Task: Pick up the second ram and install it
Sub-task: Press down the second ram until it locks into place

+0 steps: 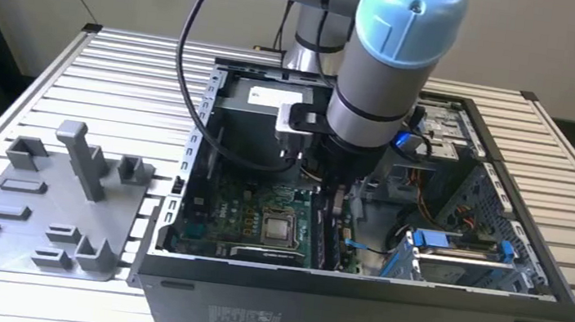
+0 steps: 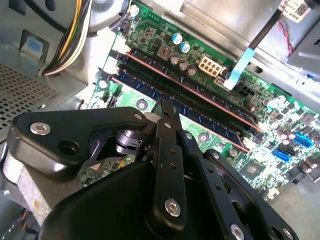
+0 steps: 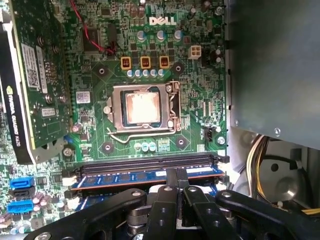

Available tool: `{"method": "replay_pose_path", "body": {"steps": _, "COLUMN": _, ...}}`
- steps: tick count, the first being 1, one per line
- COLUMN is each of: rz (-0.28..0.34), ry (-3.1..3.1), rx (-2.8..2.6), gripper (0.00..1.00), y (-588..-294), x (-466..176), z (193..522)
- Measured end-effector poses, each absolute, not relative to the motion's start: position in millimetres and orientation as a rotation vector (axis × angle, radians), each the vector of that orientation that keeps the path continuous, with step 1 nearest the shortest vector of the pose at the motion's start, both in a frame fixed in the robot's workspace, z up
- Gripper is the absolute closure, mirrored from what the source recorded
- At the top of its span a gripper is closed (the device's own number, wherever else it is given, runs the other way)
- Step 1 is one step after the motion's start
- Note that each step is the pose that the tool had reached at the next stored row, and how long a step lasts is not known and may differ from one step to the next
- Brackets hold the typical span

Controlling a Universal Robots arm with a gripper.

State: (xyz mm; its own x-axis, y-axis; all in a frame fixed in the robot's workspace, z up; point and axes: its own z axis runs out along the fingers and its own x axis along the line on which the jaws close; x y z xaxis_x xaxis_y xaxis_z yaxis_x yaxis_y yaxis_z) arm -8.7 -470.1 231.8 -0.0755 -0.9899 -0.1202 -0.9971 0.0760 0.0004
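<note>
Gripper (image 3: 175, 175): we see its fingers together, tips pressed on the top edge of the ram (image 3: 150, 176), which sits in a slot on the board (image 3: 150, 40), just beside the dark slot (image 3: 147, 163) next to the CPU (image 3: 142, 107). Ram: we judge it light, stiff, fragile; hold by long edges. Tray (image 1: 34, 212) sits on the exterior view's left; case (image 1: 356, 318) to its right.

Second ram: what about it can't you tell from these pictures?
Exterior view: the arm hides the ram.
First wrist view: the gripper covers the middle of the ram, so whether it is fully seated is unclear.
Second wrist view: the gripper hides where its tip meets the ram.
</note>
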Motion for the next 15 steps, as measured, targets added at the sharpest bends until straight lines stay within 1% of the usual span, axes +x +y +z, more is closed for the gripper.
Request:
{"method": "replay_pose_path", "body": {"steps": 10, "rz": 0.124, "ry": 2.23, "rx": -2.086, "gripper": 0.89, "y": -470.2, "x": -7.9, "z": 216.1}}
{"method": "replay_pose_path", "body": {"steps": 15, "rz": 0.127, "ry": 2.228, "rx": -2.084, "gripper": 0.89, "y": -470.0, "x": -7.9, "z": 234.2}}
